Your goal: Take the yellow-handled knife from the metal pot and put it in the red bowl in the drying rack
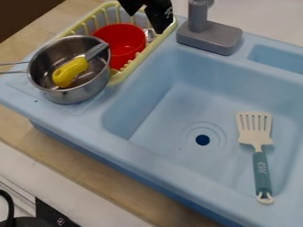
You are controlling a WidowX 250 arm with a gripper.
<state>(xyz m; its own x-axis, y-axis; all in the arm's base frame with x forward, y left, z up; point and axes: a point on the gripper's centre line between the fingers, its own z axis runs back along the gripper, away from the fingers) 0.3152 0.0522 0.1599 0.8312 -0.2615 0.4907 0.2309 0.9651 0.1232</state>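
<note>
Over one rack [139,60], one end effector [151,19]

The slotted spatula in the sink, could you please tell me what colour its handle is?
The handle is teal, best seen in the camera view.

A: Lower left?
B: One counter [89,173], light wood tone; one pale strip [47,181] alongside.
A: Upper left corner?
B: One dark brown patch [24,13], nature unclear.
A: Upper right?
B: One pale surface [260,17], plain.
</note>
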